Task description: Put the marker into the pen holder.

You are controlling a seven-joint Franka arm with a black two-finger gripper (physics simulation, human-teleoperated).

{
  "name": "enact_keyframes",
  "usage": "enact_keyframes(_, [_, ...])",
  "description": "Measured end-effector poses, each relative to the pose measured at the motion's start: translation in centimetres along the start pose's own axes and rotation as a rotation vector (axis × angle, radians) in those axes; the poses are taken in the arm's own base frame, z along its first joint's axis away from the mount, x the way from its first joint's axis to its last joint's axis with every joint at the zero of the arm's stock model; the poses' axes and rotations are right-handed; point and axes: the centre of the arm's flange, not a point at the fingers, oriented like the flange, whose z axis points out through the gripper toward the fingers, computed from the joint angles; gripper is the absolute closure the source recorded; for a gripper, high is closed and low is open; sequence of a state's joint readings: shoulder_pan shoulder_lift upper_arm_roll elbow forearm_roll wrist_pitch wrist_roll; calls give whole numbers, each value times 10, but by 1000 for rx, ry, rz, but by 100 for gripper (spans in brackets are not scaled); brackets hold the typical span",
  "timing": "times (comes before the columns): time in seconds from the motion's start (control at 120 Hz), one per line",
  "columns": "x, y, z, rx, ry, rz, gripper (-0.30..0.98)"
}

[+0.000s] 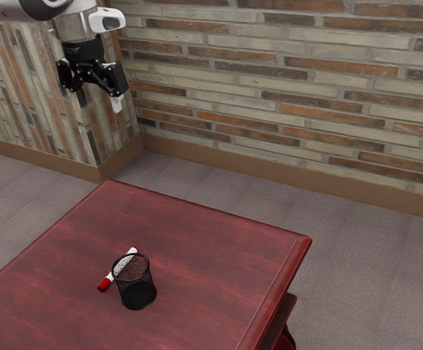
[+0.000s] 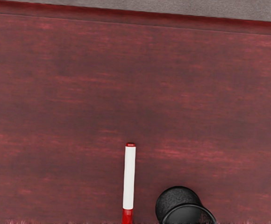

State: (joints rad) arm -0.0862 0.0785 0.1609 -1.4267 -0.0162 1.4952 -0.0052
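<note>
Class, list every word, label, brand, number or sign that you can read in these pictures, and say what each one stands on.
No readable text in either view, so there is nothing to quote.
Marker: plain white barrel, red ends, no legible lettering.
Pen holder: black, no legible label.
Robot arm: no legible brand or number.

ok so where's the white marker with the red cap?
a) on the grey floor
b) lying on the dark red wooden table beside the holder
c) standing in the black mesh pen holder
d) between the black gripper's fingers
b: the marker lies flat on the table, with bare wood between it and the pen holder
</note>
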Motion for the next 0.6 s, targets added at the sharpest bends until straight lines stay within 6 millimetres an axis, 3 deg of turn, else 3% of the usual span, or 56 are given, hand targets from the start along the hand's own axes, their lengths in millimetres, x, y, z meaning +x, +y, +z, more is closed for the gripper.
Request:
enact_keyframes(0.242, [3,-5,8,22,-21,-9,0])
enact_keyframes(0.375, [20,-8,36,44,-55,-14,0])
enact_keyframes(0.483, [26,-7,46,51,-55,-13,0])
enact_keyframes(0.517, [25,-8,54,50,-58,-13,0])
enact_keyframes(0.6, [23,-20,98,51,-91,-29,0])
